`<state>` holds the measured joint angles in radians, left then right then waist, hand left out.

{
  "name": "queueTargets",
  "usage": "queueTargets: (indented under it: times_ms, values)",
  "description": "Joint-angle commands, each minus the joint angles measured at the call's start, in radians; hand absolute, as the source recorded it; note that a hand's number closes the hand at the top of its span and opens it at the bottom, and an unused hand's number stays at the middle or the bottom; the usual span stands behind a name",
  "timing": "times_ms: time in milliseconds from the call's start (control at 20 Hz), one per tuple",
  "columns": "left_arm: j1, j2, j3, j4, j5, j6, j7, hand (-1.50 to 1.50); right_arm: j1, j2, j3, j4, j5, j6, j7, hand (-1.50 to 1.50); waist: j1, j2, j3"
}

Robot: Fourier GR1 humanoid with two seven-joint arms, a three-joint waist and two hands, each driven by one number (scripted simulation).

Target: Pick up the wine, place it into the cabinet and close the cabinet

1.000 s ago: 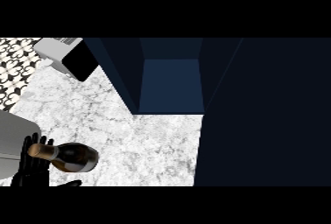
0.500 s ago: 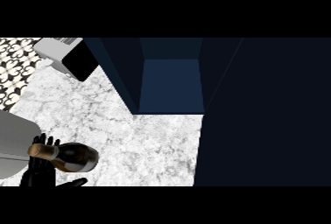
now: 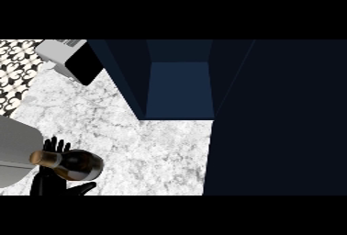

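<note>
The wine bottle (image 3: 80, 166), dark with a gold-capped neck (image 3: 43, 158), stands on the marble counter (image 3: 149, 147) at the lower left. My left hand (image 3: 49, 183) is right behind and under it. Its fingers (image 3: 57, 145) rise straight past the bottle's far side and its thumb (image 3: 82, 187) sticks out below the bottle; the hand is open. Further back, the dark blue cabinet (image 3: 180, 87) stands open, its lighter blue inside facing me. Its door (image 3: 278, 119) fills the view's right side. My right hand does not show.
A white and black appliance (image 3: 68, 59) sits at the back left, beside a patterned tiled floor (image 3: 13, 69). A large grey rounded shape (image 3: 13, 153) covers the left edge next to the bottle. Bare marble lies between the bottle and the cabinet.
My left hand has crept up and to the right behind the bottle, and its thumb now shows further out below it. The bottle has barely moved.
</note>
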<state>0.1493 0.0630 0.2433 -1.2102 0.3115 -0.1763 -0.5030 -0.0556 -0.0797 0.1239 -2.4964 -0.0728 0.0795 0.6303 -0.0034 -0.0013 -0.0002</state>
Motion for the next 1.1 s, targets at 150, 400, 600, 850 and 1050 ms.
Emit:
queueTargets:
  times_ms: [150, 400, 600, 850, 1050]
  values:
    - [-0.071, 0.017, 0.034, 0.197, 0.021, -0.075, -0.11, -1.5, -0.1, -0.006, -0.023, -0.099, -0.032, -0.053, 0.136, -1.5, 0.001, 0.001, -0.001]
    - [-0.052, -0.009, -0.015, 0.106, 0.047, -0.126, -0.074, 1.5, -0.083, 0.018, -0.015, 0.007, -0.019, -0.031, 0.028, -1.5, 0.005, 0.001, 0.0]
    - [-0.089, 0.012, -0.045, 0.145, -0.035, -0.1, -0.116, 1.5, -0.054, 0.004, -0.04, -0.085, -0.047, -0.033, 0.089, -1.5, 0.001, 0.0, 0.0]
    - [-0.114, 0.053, -0.071, 0.193, -0.134, -0.076, -0.198, 1.5, -0.043, 0.02, 0.008, -0.085, -0.001, -0.042, 0.091, -1.5, -0.002, 0.001, 0.0]
    - [-0.207, 0.139, -0.067, 0.21, -0.112, -0.146, -0.091, 1.5, -0.022, 0.004, -0.037, -0.102, -0.063, -0.017, 0.086, -1.5, -0.007, 0.001, 0.0]
